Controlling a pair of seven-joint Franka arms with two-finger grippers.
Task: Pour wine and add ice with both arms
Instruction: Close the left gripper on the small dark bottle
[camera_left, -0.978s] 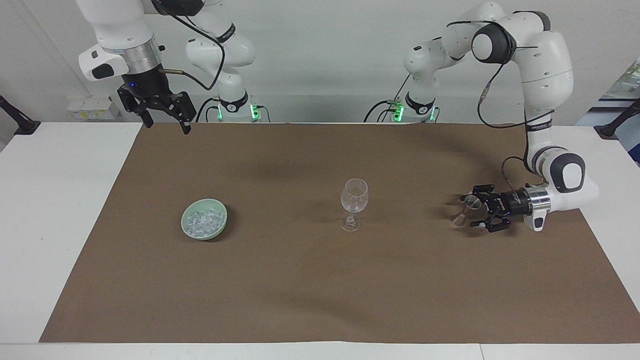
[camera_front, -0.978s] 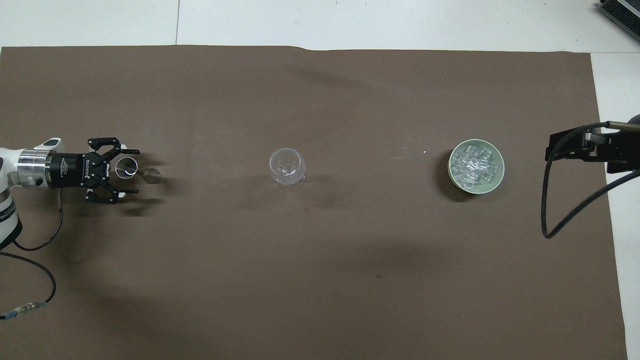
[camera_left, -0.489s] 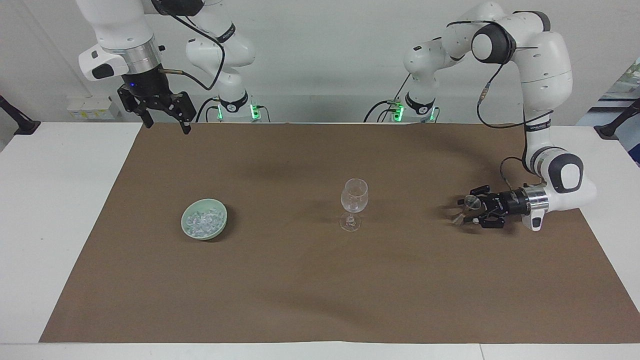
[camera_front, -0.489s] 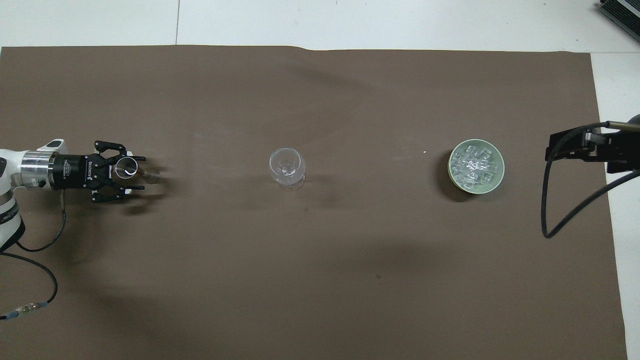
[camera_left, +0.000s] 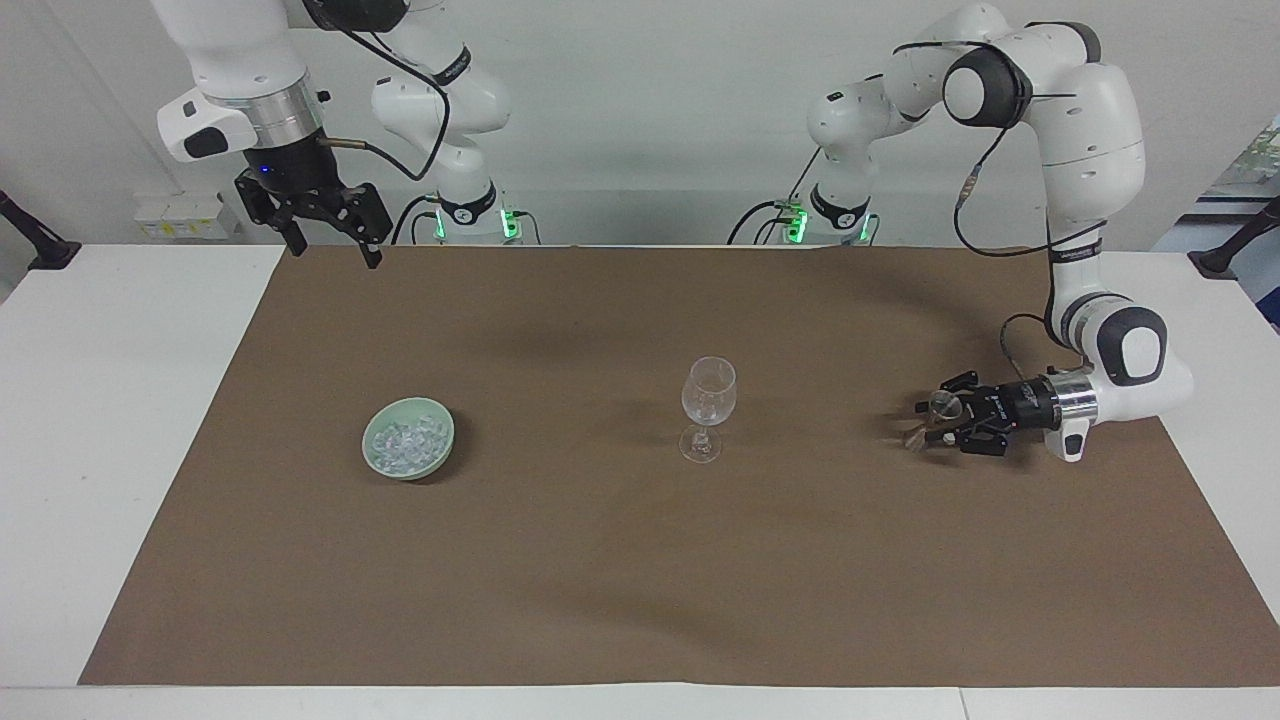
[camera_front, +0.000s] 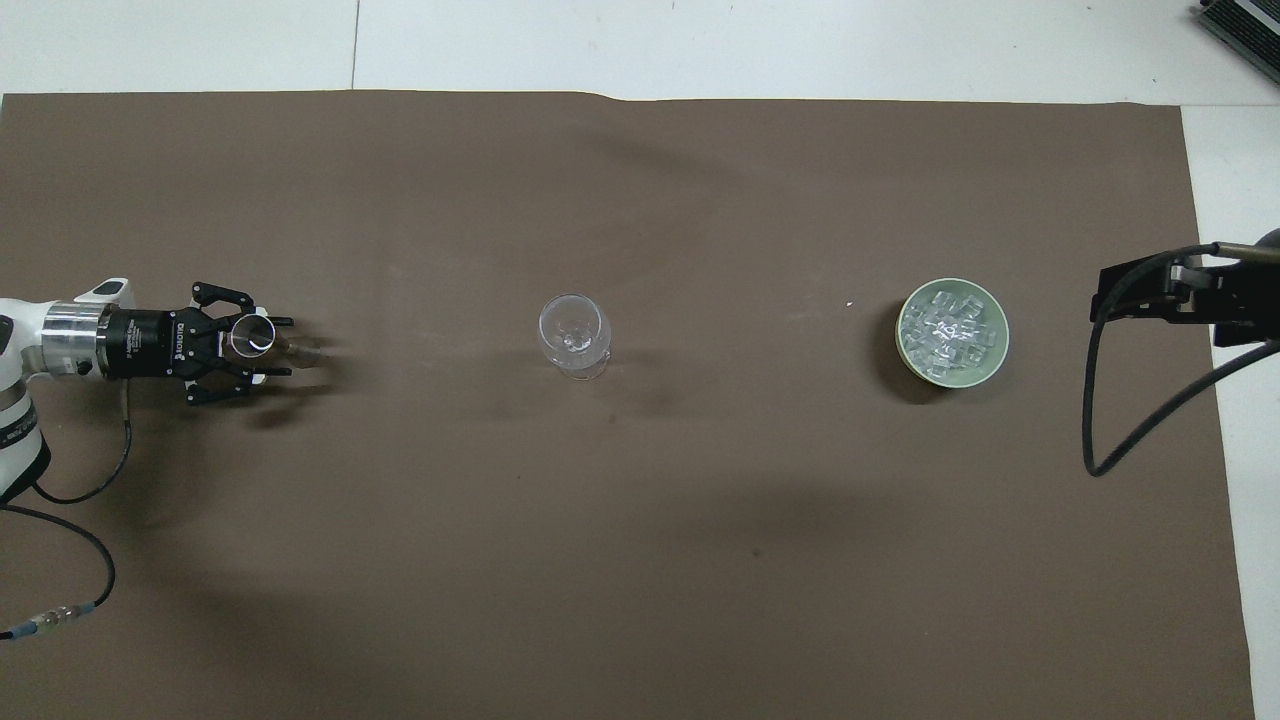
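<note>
Left gripper (camera_left: 938, 422): lying level and low over the brown mat at the left arm's end of the desk, fingers drawn in narrow around a small shiny metal measuring cup; whether pressing on it yet, cannot tell.
Small shiny metal measuring cup (camera_front: 252, 336): standing upright on the mat between the left gripper's fingers, open mouth facing up.
Right gripper (camera_left: 330, 232): hanging high in the air over the mat's edge at the right arm's end; fingers spread wide, holding nothing; arm waiting.
Ice (camera_front: 950, 328): lying heaped as many small glassy chunks inside the green bowl.
Green bowl (camera_front: 985, 372): sitting on the mat toward the right arm's end of the desk, well apart from both grippers.
Wine glass (camera_left: 708, 392): standing upright near the middle of the mat, between the bowl and the measuring cup, touching neither; looking empty.
Brown mat (camera_left: 640, 560): covering most of the white desk (camera_left: 90, 400), leaving bare strips at both ends.
Cable (camera_front: 1120, 400): looping down from the right arm over the mat's edge near the bowl.
</note>
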